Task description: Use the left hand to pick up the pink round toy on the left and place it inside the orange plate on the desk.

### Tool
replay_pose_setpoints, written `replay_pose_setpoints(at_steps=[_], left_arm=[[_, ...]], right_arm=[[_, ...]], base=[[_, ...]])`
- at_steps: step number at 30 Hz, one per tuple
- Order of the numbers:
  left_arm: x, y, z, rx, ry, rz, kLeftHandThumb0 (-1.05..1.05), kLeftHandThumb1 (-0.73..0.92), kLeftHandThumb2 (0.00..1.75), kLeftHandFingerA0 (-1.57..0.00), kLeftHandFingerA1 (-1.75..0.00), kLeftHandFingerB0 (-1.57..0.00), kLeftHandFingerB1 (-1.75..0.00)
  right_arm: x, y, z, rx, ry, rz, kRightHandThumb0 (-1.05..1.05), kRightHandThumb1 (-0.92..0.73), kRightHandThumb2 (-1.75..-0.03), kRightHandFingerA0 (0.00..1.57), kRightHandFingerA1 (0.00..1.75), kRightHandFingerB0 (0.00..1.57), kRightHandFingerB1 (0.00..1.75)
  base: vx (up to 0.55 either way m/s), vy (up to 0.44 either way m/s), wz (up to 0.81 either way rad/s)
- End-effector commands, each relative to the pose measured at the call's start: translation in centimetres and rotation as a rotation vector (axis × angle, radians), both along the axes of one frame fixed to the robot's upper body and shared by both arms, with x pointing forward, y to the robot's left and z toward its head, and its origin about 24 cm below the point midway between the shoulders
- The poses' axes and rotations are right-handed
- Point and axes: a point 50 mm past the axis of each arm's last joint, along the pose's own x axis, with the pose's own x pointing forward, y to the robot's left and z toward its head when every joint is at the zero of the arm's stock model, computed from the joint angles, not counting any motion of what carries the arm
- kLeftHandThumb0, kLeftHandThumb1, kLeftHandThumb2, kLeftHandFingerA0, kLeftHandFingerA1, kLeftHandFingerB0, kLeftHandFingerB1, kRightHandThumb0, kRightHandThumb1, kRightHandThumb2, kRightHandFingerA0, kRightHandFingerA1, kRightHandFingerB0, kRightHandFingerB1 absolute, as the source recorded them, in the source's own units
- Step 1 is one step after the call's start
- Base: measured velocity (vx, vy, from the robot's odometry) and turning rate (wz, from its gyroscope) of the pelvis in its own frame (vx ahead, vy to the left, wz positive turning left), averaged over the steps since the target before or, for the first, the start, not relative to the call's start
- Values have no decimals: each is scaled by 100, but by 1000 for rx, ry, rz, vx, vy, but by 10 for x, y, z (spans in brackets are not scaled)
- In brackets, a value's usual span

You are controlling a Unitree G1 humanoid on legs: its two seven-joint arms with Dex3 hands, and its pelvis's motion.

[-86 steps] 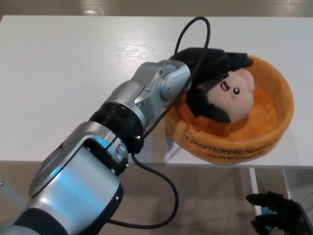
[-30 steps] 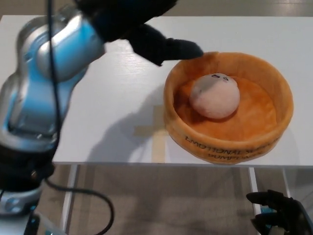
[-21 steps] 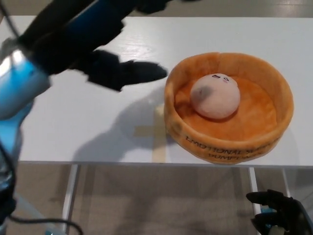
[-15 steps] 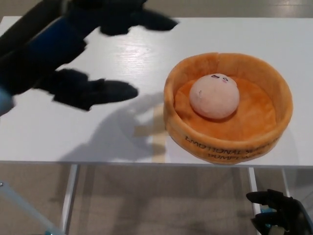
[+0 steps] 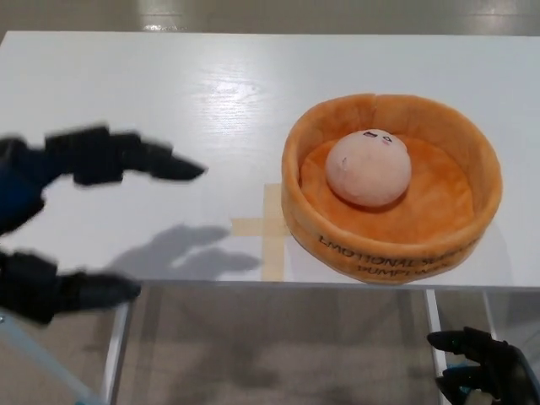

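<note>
Right of centre in the frame, the pink ball toy (image 5: 369,168) is sitting inside the orange plush plate (image 5: 324,229), resting on the plate's floor toward the upper left, small face marks pointing up and back. Nothing is touching the toy. The plate is sitting on the white desk (image 5: 211,93), close to the near edge, with dark lettering running along its front wall. Just left of the plate, a tan tape cross (image 5: 263,226) is lying flat on the desk, next to the plate's wall.

At the left edge of the frame, the left hand (image 5: 59,211) is hanging over the desk's left end, well apart from the plate. It is wide open and holding nothing: one finger (image 5: 126,158) is pointing right up top, another (image 5: 80,291) is sticking out lower down, big gap between them. Motion blur is smearing its outline. Its shadow is falling on the desk below.

At the lower right corner, the right hand (image 5: 485,375) is sitting below desk level, fingers spread, holding nothing.
</note>
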Motion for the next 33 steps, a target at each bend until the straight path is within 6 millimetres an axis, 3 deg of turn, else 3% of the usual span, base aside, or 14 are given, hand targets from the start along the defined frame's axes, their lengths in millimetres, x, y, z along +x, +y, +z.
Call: replay_pose_setpoints(at_steps=[1, 2, 3, 4, 10, 11, 14, 15, 28, 29, 30, 31, 33], left_arm=[[-29, 14, -41, 2, 332, -243, -16, 40, 87, -18, -52, -24, -51], [-29, 14, -41, 2, 332, -243, -16, 40, 87, -18, -52, -24, -51], [-27, 15, -51, 10, 372, -233, -19, 59, 57, -33, -38, -38, -33], [-24, 15, -62, 12, 409, -227, -20, 58, 57, -39, -37, -38, -32], [-13, 14, -105, 48, 564, -173, -14, 58, 57, -39, -35, -37, -32], [-8, 13, -120, 54, 594, -158, -12, 56, 58, -38, -37, -36, -33], [-4, 12, -131, 85, 617, -134, -15, 56, 59, -39, -36, -36, -33], [7, 9, -156, 131, 675, -70, -14, 58, 57, -36, -35, -37, -32], [40, -3, -232, 172, 790, 141, -15, 58, 57, -35, -35, -37, -32], [42, -5, -238, 171, 793, 168, -13, 39, 86, -22, -52, -25, -51], [43, -5, -240, 168, 793, 172, -13, 39, 86, -22, -52, -25, -51], [46, -5, -245, 169, 795, 202, -19, 57, 57, -34, -34, -37, -32], [50, -6, -250, 178, 796, 241, -19, 57, 57, -34, -34, -37, -32]], right_arm=[[-17, -5, -7, 9, -24, -82, -10, -62, -58, 58, 54, 56, 48], [-17, -5, -7, 9, -24, -82, -10, -62, -58, 58, 54, 56, 48], [-17, -6, -7, 1, -26, -85, -10, -62, -57, 59, 54, 57, 47], [-17, -6, -7, -3, -27, -86, -10, -62, -57, 60, 54, 57, 47], [-15, -5, -6, -2, -26, -85, -10, -63, -58, 59, 54, 56, 47], [-16, -5, -7, -6, -22, -80, -10, -63, -58, 60, 54, 56, 47], [-18, -5, -8, -2, -16, -81, -10, -63, -58, 59, 54, 56, 47], [-19, -5, -9, -3, -16, -84, -10, -61, -57, 59, 54, 58, 48], [-16, -1, -8, 7, -22, -73, -10, -62, -57, 60, 55, 57, 48], [-16, -1, -8, 5, -21, -71, -9, -62, -57, 59, 54, 58, 48], [-16, -1, -8, 6, -21, -71, -9, -62, -57, 59, 54, 58, 48], [-16, -1, -8, 4, -19, -70, -10, -62, -57, 59, 53, 58, 47], [-15, -1, -7, 0, -16, -69, -10, -62, -57, 59, 53, 58, 47]], base=[[0, 0, 0], [0, 0, 0], [0, 0, 0], [0, 0, 0], [0, 0, 0], [0, 0, 0], [0, 0, 0], [0, 0, 0], [0, 0, 0], [0, 0, 0], [0, 0, 0], [0, 0, 0], [0, 0, 0]])
